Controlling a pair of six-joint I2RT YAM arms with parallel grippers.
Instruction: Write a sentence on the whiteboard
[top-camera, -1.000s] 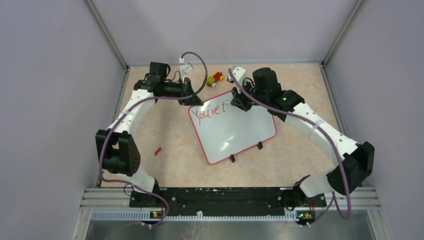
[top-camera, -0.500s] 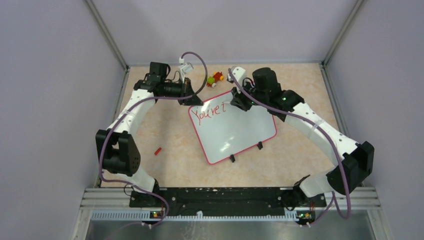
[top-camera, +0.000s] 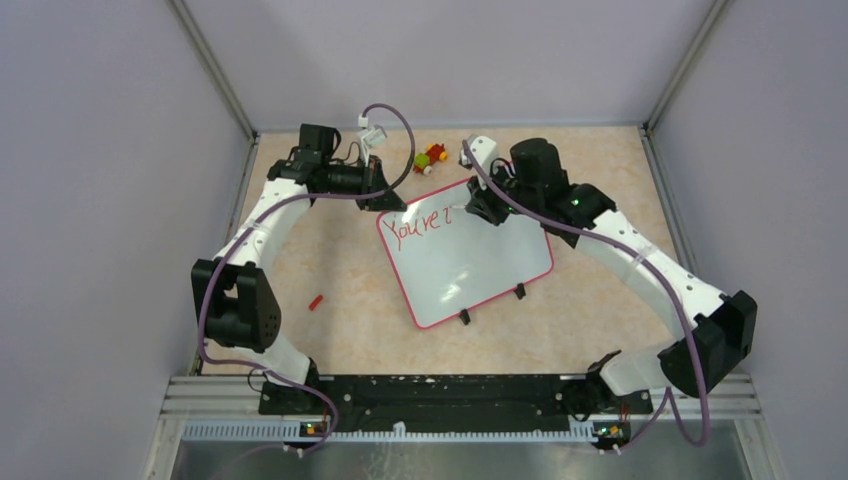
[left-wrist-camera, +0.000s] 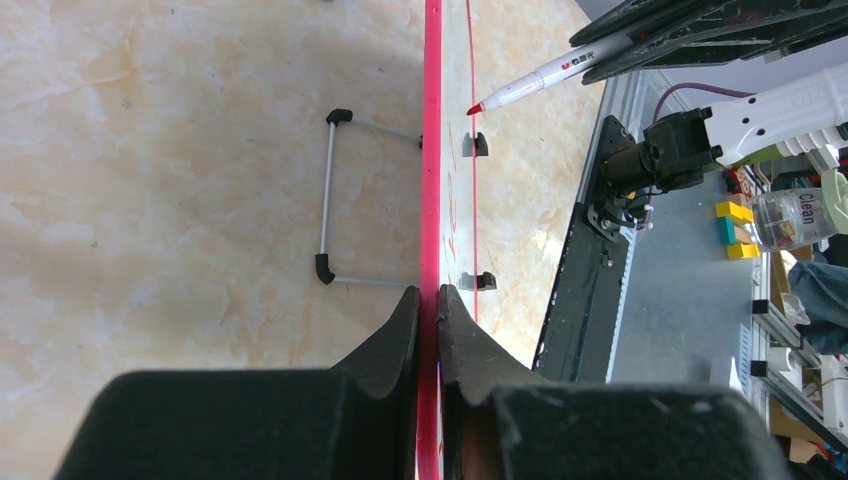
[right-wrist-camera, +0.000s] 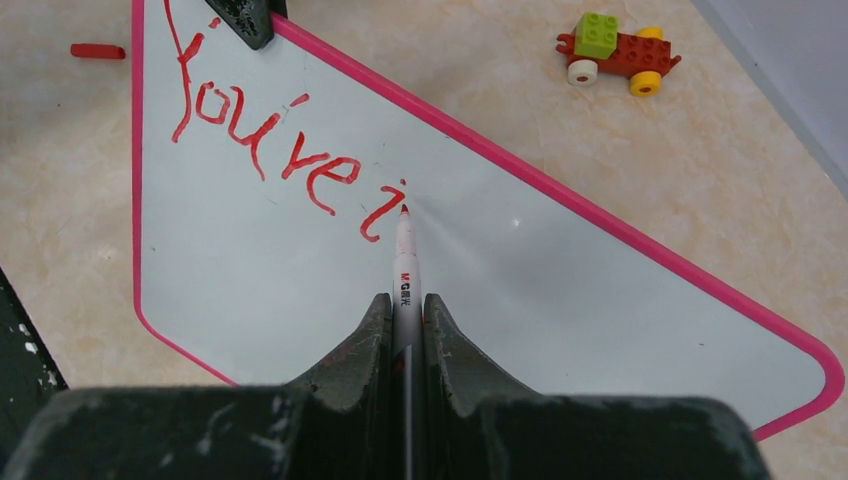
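The top view looks down from high behind the arm bases (top-camera: 288, 385), taking in the whole counter (top-camera: 340, 260). The left wrist view sits close, sighting edge-on along the board (top-camera: 465, 265) past the left fingers (left-wrist-camera: 395, 340). The right wrist view looks down close onto the board's face. All share the board; both wrist views show the pen (right-wrist-camera: 404, 265).
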